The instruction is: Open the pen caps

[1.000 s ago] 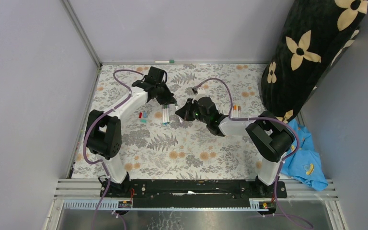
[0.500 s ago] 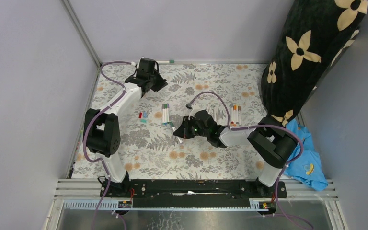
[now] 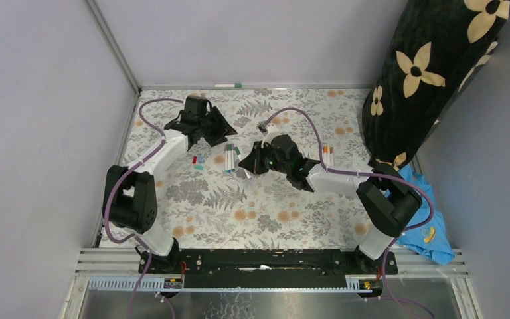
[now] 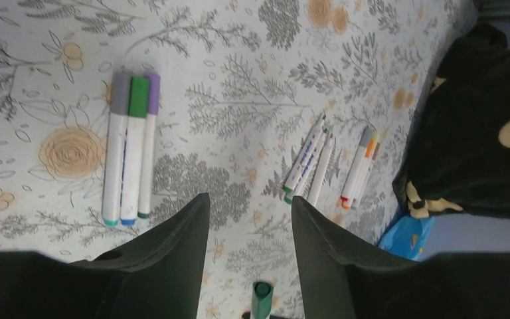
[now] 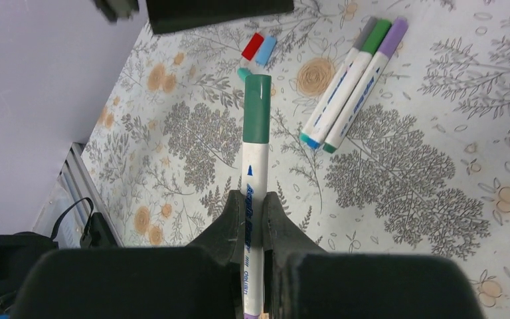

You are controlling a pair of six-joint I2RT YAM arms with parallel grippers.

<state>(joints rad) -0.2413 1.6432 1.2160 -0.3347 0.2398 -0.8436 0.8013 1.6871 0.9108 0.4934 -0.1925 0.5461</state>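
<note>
**Green cap offered**

Top view: the arms are seen close together above the worktop (image 3: 272, 219).

Left wrist: left fingers (image 4: 172, 246) are spread wide and empty, with the green cap (image 4: 261, 296) seen between them.

Right wrist: the pen barrel (image 5: 253, 186) is clamped by right fingers (image 5: 229, 226). The light, stiff, slick cap is best pinched mid-length.

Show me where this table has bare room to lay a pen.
Widest bare stretch: the near half of the table, between the two arm bases. The far right corner by the black cushion is free. Crowded: the middle row, with loose caps, three pens, left gripper, right gripper and more pens.
</note>
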